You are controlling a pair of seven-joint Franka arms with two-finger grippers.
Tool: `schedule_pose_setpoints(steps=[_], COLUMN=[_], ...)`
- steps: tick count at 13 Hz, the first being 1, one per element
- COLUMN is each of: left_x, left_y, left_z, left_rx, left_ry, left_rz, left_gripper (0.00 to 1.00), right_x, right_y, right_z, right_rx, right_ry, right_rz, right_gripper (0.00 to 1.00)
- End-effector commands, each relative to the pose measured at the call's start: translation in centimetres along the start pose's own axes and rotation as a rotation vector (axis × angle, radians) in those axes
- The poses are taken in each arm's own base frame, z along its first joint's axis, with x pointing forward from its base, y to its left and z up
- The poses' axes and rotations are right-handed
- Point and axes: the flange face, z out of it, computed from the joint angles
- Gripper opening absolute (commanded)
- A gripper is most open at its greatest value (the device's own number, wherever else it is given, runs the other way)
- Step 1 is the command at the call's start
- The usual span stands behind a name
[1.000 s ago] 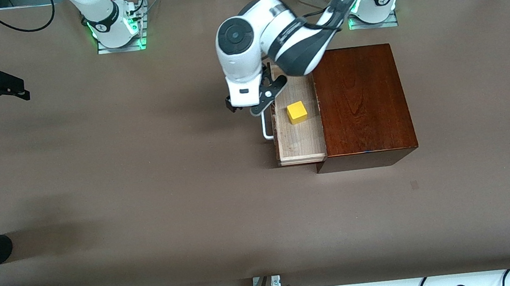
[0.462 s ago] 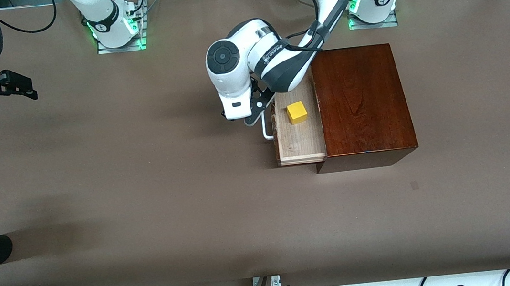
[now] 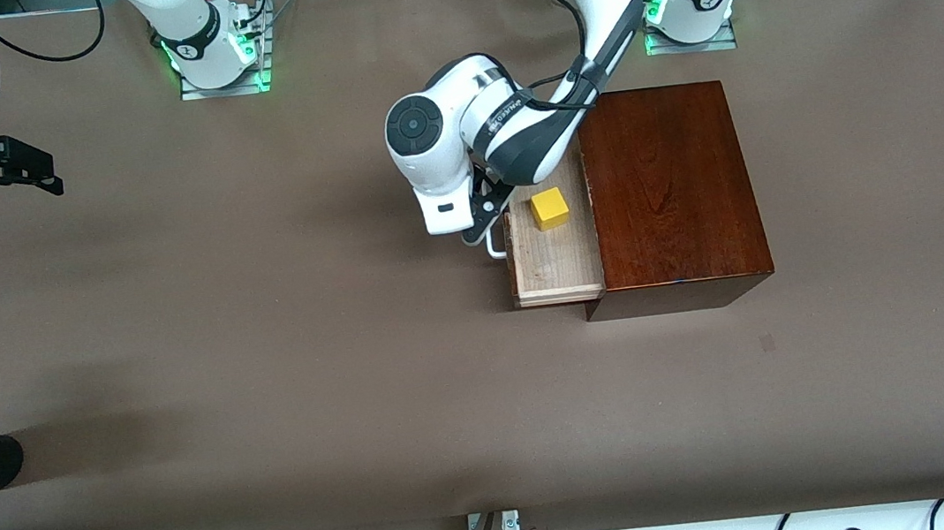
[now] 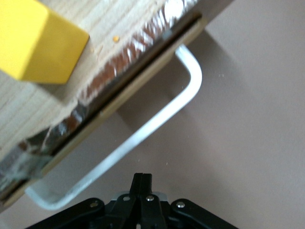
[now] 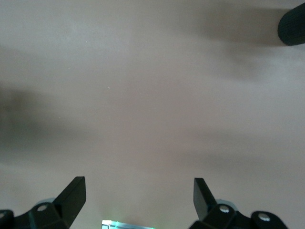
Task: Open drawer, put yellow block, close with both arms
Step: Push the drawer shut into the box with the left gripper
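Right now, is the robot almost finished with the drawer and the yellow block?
Nearly. Done: the drawer is pulled out of the dark wooden box, and the yellow block sits in it. In hand: the left gripper is shut, empty, just in front of the white handle, seemingly ready to push. The right gripper waits open over bare table at the right arm's end. Left: closing the drawer.
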Motion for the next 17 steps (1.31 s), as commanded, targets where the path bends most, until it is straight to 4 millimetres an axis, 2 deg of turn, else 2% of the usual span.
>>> schedule_pose_setpoints(steps=[1,3,5,8,14,17], left_x=[1.3,2.8,3.6,5.1,10.4,13.0], left_y=[0.2,0.2,0.0,-0.8,-2.8,-3.9], left_z=[-0.4,-0.4,-0.5,-0.2,0.9,-0.1], left_rx=[0.002,0.007,0.026,0.064,0.122,0.127], left_ry=[0.042,0.055,0.07,0.085,0.077,0.069], left_rz=[-0.038,-0.059,-0.062,-0.06,-0.009,0.012], left_gripper=[0.0,0.0,0.0,0.0,0.0,0.0], right_x=[-0.1,-0.7,-0.6,-0.5,-0.4,-0.4], right_y=[-1.0,-1.5,-2.5,-2.6,-2.0,-1.9], right_z=[-1.3,-2.4,-2.3,-2.3,-2.2,-2.3], right_rx=[-0.018,-0.022,-0.022,-0.018,-0.007,-0.007], right_ry=[0.04,0.06,0.057,0.053,0.049,0.051], right_rz=[-0.01,-0.017,-0.036,-0.037,-0.021,-0.025], right_gripper=[1.0,1.0,1.0,1.0,1.0,1.0])
